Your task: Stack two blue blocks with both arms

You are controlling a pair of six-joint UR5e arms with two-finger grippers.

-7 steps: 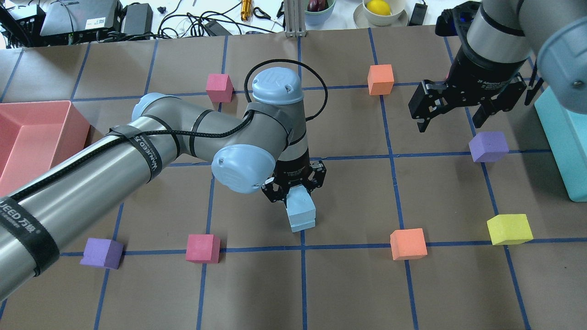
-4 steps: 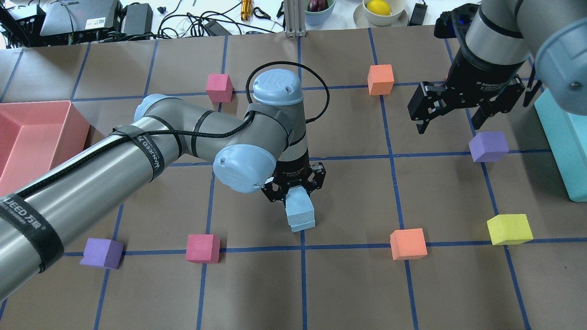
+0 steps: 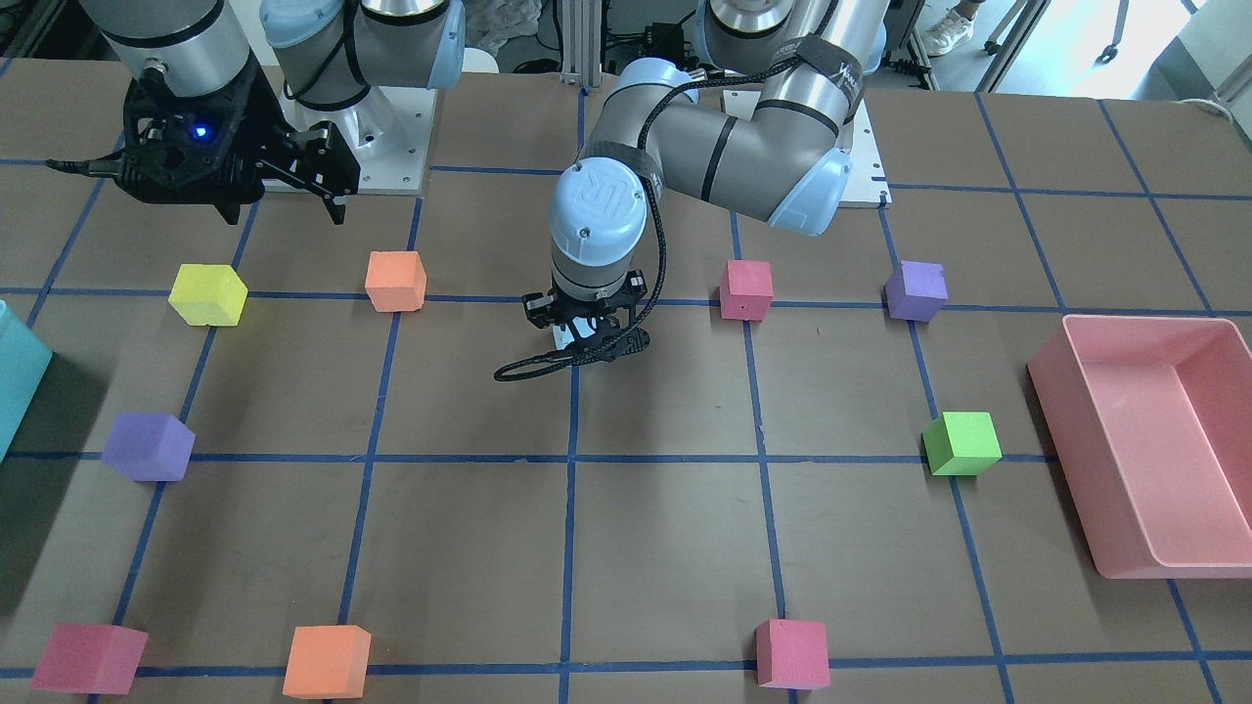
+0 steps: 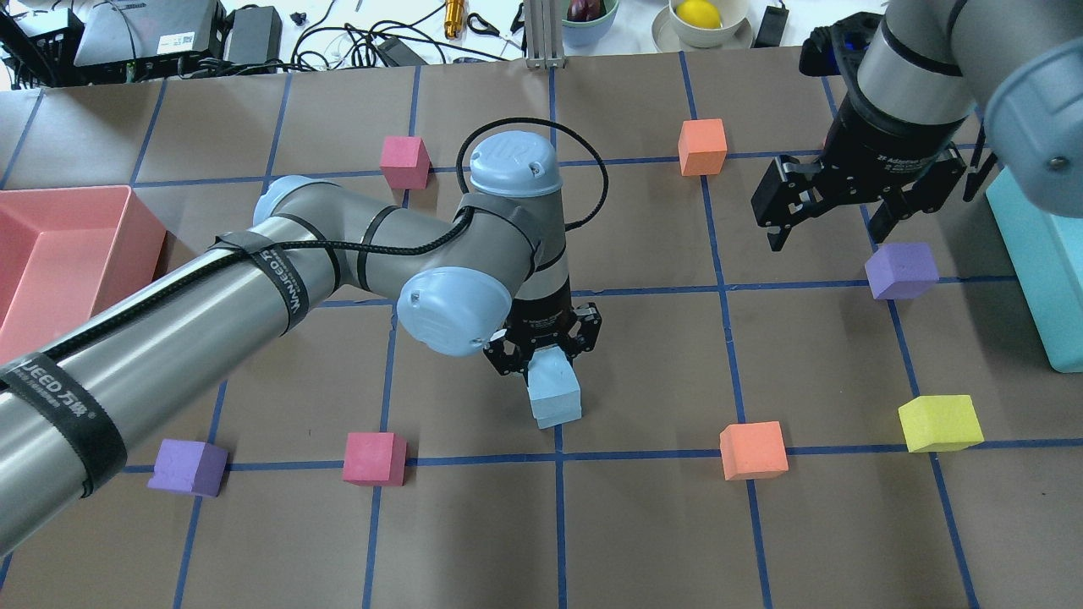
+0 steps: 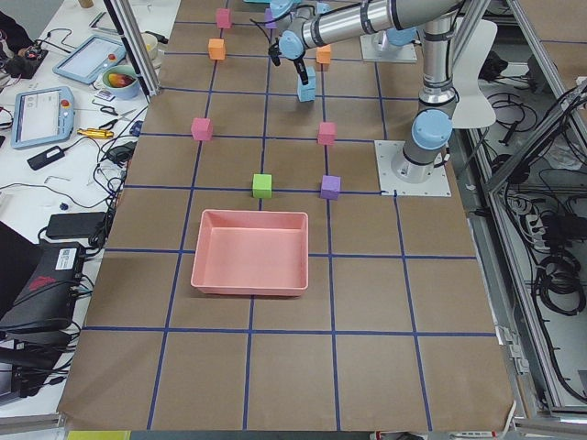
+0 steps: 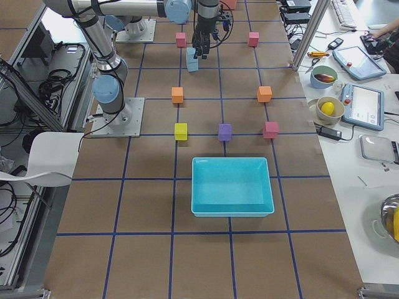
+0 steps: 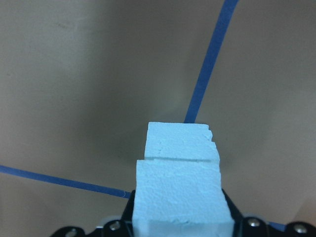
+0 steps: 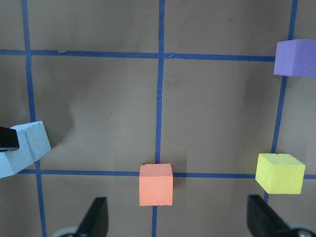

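A pink tray (image 5: 249,257) sits mid-frame on the bench (image 5: 367,302), a green cube (image 5: 262,185) and purple cube (image 5: 330,187) above it. At upper centre, the near arm (image 5: 367,16) overhangs two stacked blue blocks (image 5: 306,87).

I have the overhead camera looking forward and down over the bench (image 4: 643,524); the front camera faces back. Two end cameras look along it. My left wrist camera sits close above the blue blocks (image 7: 180,187), also seen overhead.
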